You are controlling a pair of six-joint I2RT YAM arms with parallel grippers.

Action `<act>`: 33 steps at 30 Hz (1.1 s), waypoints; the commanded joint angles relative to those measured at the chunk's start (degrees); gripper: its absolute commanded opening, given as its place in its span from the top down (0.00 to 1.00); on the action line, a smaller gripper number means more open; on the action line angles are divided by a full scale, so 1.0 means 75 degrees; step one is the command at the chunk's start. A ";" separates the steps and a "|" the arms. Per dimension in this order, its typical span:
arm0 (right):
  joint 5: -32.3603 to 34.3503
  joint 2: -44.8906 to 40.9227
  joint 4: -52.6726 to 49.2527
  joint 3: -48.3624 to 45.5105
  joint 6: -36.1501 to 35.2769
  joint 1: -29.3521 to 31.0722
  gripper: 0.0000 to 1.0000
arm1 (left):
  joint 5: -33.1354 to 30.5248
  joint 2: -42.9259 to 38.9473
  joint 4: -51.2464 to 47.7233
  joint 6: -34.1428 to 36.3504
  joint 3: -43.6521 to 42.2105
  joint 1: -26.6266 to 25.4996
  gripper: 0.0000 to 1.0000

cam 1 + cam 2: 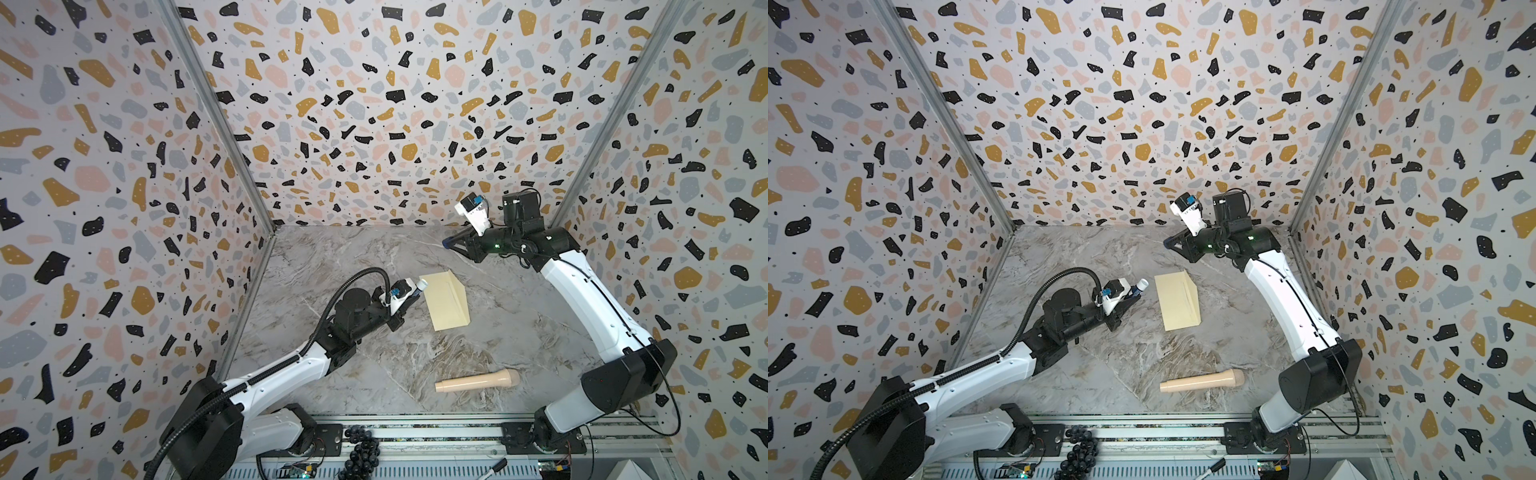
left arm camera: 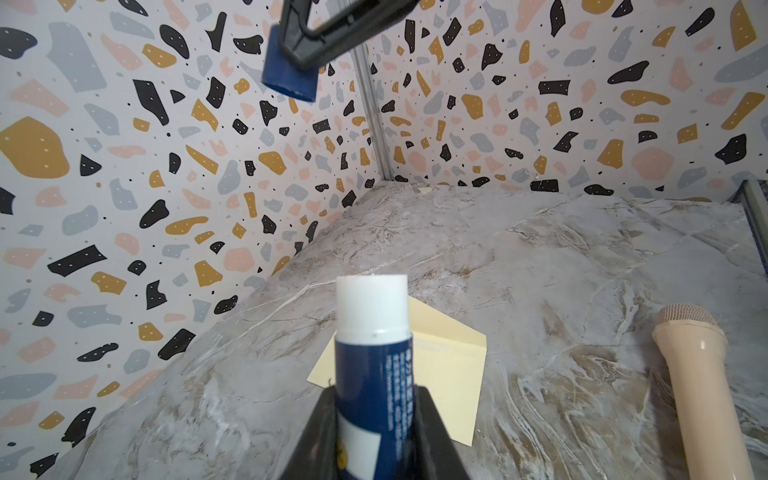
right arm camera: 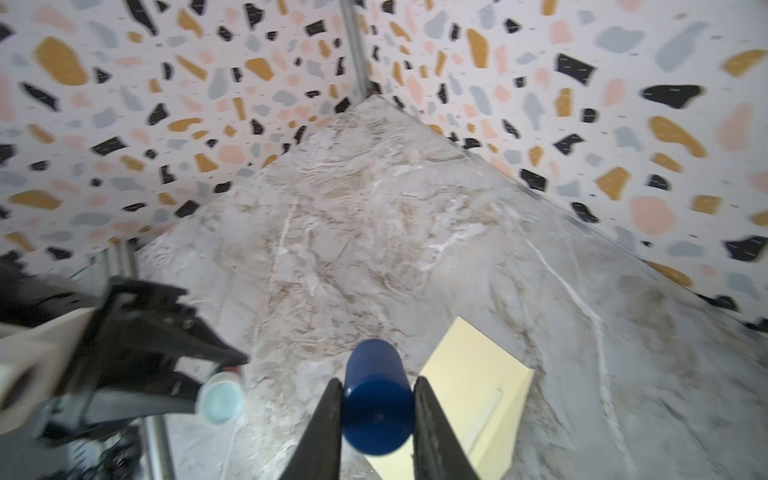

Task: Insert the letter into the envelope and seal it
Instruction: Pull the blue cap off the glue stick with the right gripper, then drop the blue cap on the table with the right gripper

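**Glue stick bared, envelope waiting**

The left hand (image 2: 376, 399) is gripping the uncapped glue stick (image 2: 372, 332) just beside the envelope (image 1: 444, 301), probably to glue the flap (image 1: 460, 293). The right hand (image 1: 453, 243) is pinching the blue cap (image 3: 376, 399), well away from the envelope. The envelope is lying on the tabletop (image 1: 332, 257), its flap half-raised. The letter is not showing, so it is presumably inside.

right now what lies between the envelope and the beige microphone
Nothing: only bare marble tabletop separates the envelope from the microphone, as both top views show.
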 commanded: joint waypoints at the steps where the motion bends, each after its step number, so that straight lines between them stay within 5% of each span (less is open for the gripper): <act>1: 0.1991 0.0221 0.0296 -0.0065 0.0759 -0.0324 0.93 | -0.0038 -0.0212 0.0525 -0.0144 -0.0003 -0.0021 1.00; 6: 0.3451 0.0648 0.0602 -0.0411 0.0863 -0.0532 0.93 | 0.0013 -0.0233 0.0537 -0.0217 0.0047 -0.0021 1.00; 20: 0.4091 0.1897 0.1538 -0.1253 0.0974 -0.1368 0.93 | 0.0044 -0.0377 0.0774 -0.0487 0.0067 -0.0021 1.00; 33: 0.4371 0.3532 0.1784 -0.0738 0.0949 -0.1789 0.92 | 0.0001 -0.0531 0.0786 -0.0510 0.0032 -0.0021 1.00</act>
